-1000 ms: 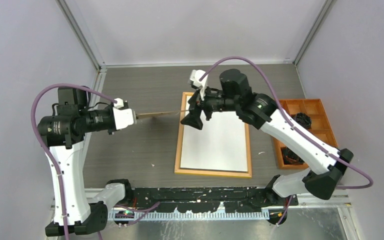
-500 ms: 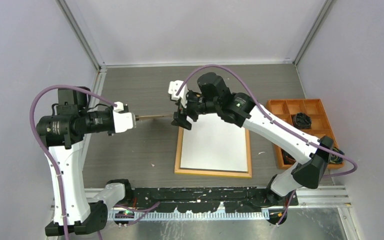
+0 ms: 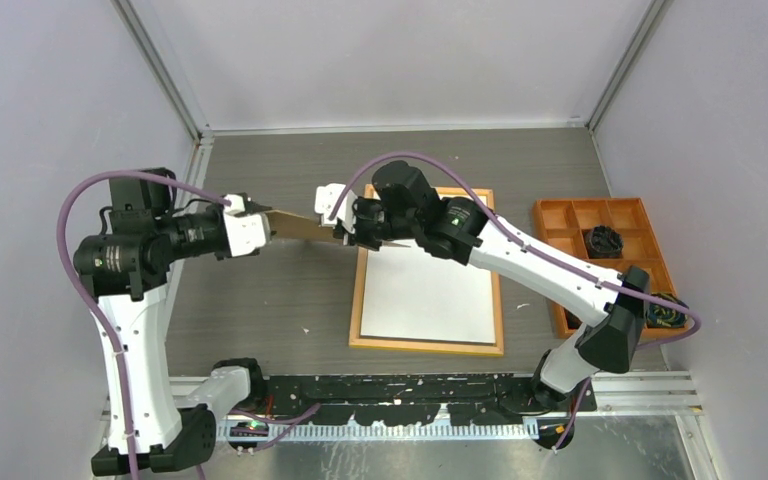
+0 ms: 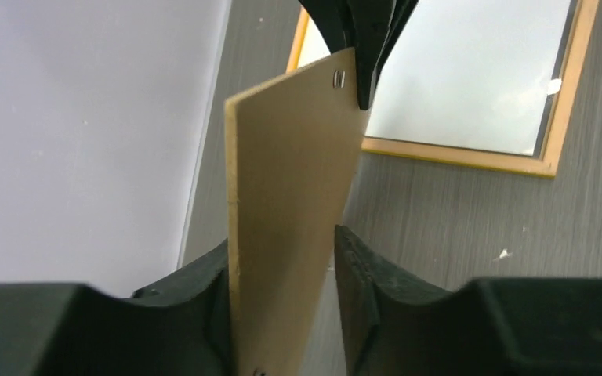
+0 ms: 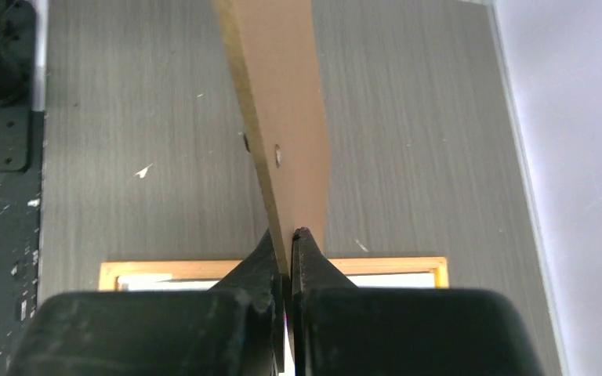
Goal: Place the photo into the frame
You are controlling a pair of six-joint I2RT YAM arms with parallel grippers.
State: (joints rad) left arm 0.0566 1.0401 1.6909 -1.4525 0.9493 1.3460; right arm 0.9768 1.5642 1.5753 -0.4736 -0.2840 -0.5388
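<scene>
on the left, the left gripper (image 3: 260,220) is seen raised above the grey table (image 3: 260,300), its jaws parted. a brown board (image 3: 300,226) is stood on edge between them. in the left wrist view the board is pressed against one finger (image 4: 204,290), while a clear gap is left before the other finger (image 4: 360,282). the board is stretched across the air towards the right, tilted so that only a narrow strip of its face is shown from above (small holes or fittings can be made out near its ends in the wrist views).

its far end is pinched by the right gripper (image 3: 345,234), whose jaws are pressed tight together on the thin edge. this is seen plainly in the right wrist view.

further right, the frame (image 3: 425,347) is laid flat on the table, tan back upward, its far and left edges partly hidden below the right arm. the photo (image 3: 430,295) is laid inside the frame, white side up.

at the far right an orange tray (image 3: 563,228) is placed beside the frame but apart from it. dark tangled items are held in some of its compartments.
</scene>
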